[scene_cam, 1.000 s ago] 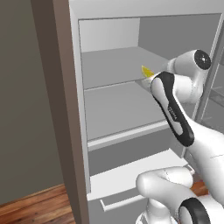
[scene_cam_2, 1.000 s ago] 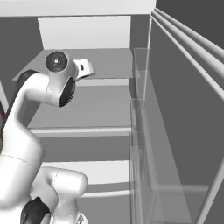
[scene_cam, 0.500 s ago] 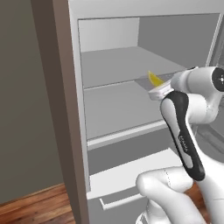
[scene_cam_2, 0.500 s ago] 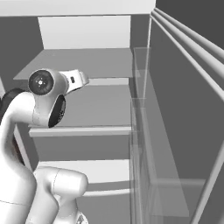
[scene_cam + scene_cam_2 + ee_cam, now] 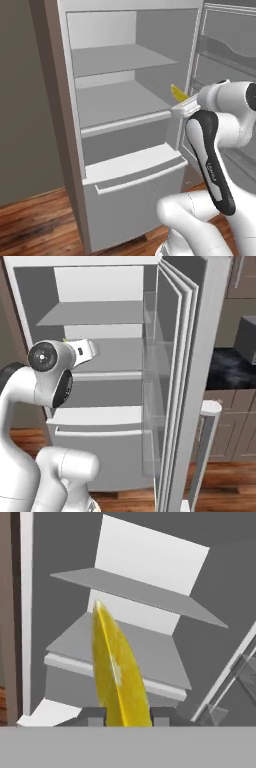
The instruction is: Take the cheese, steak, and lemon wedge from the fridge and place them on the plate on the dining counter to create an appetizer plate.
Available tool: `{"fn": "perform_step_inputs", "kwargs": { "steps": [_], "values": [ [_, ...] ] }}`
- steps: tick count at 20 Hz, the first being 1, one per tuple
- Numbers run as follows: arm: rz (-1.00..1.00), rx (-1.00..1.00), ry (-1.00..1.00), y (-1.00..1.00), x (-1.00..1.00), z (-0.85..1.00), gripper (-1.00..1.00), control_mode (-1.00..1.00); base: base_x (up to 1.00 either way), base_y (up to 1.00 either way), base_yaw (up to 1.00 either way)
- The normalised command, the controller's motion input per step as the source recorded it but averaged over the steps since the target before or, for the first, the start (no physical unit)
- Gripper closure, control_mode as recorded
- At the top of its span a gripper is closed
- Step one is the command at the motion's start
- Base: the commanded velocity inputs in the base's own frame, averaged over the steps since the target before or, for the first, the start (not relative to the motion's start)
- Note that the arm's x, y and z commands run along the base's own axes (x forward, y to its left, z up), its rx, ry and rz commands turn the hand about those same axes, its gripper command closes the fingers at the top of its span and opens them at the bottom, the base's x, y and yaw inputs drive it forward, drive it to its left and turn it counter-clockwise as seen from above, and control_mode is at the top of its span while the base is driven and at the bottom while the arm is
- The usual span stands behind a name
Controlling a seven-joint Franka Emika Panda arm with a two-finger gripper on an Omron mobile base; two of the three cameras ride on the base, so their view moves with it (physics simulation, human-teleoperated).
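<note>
Pale yellow and crescent-shaped, the lemon wedge (image 5: pixel 117 677) stands on edge between the two dark fingertips (image 5: pixel 94 716) of the tool (image 5: pixel 125 717), which is closed narrowly on its lower end. In the hand view the wedge's pointed tip rises in front of the fridge's inner shelves, and nothing under it touches it: it is carried clear of the shelf. In the left base view the same wedge (image 5: pixel 179 93) shows as a small yellow sliver just beyond the white hand, in front of the right front corner of the middle shelf (image 5: pixel 120 102), near the hinge side of the opening. In the right base view only a tiny yellow-green speck (image 5: pixel 65 341) of it peeks out behind the hand.

The fridge (image 5: pixel 125 80) is light grey, with its door (image 5: pixel 180 381) swung wide open to the right; the door's edge and its clear inner racks face the right base camera. Inside are an upper shelf (image 5: pixel 115 57), the middle shelf and, below them, a closed bottom drawer (image 5: pixel 135 200) with a bar handle along its top front edge. The grey-brown side of the fridge (image 5: pixel 52 100) runs down the left of the left base view. A wooden floor (image 5: pixel 35 225) lies under it. To the right of the open door, a dark worktop (image 5: pixel 232 368) over brown cabinets is visible.
</note>
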Motion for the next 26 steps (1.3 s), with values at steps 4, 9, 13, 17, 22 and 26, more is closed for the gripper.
{"fn": "perform_step_inputs", "kwargs": {
  "steps": [4, 9, 13, 17, 22, 26],
  "values": [
    [0.00, 0.00, 0.00, 0.00, 0.00, 0.00, 1.00, 1.00, -1.00, 0.21, -0.06],
    [0.00, 0.00, 0.00, 0.00, 0.00, 0.00, 1.00, 1.00, -1.00, 0.43, -0.17],
    [0.00, 0.00, 0.00, 0.00, 0.00, 0.00, 1.00, 1.00, -1.00, 0.63, -0.24],
    [0.00, 0.00, 0.00, 0.00, 0.00, 0.00, 1.00, 1.00, -1.00, 0.68, -0.32],
    [0.00, 0.00, 0.00, 0.00, 0.00, 0.00, 1.00, 1.00, -1.00, 0.43, -0.40],
    [0.00, 0.00, 0.00, 0.00, 0.00, 0.00, 1.00, 1.00, -1.00, 0.24, -0.39]
  ]
}}
